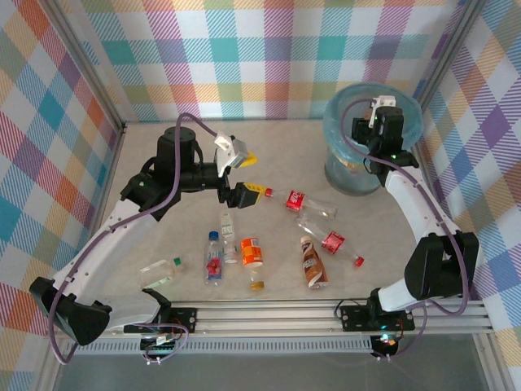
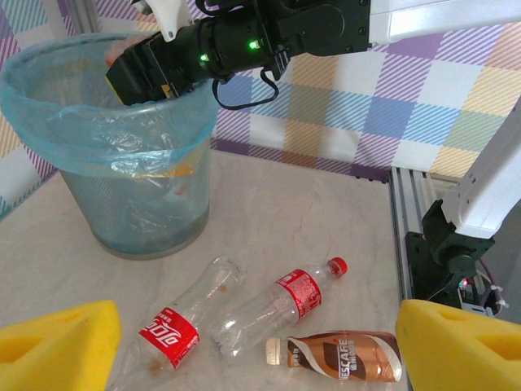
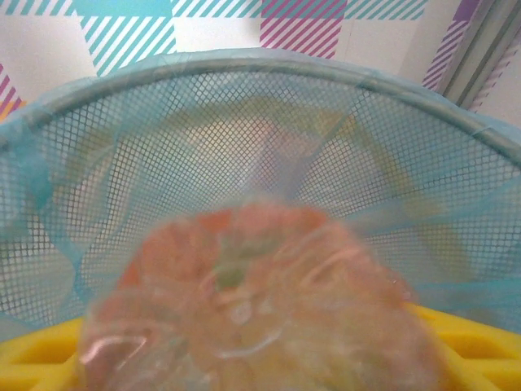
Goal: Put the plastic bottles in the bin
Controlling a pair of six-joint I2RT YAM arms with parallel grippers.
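One pink bottle blurred before right pincer, grip unclear, over bin; left pincer gaping, empty.

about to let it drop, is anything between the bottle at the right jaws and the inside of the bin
Nothing visible. The blurry pinkish clear plastic bottle at the right gripper is directly over the open mouth of the round grey-blue plastic-lined mesh bin.

My views are bright, with even light. Shadows on the tabletop are soft and small. In my right wrist view a pink bottle very near the lens is all blur, while the bin mesh behind looks sharp.
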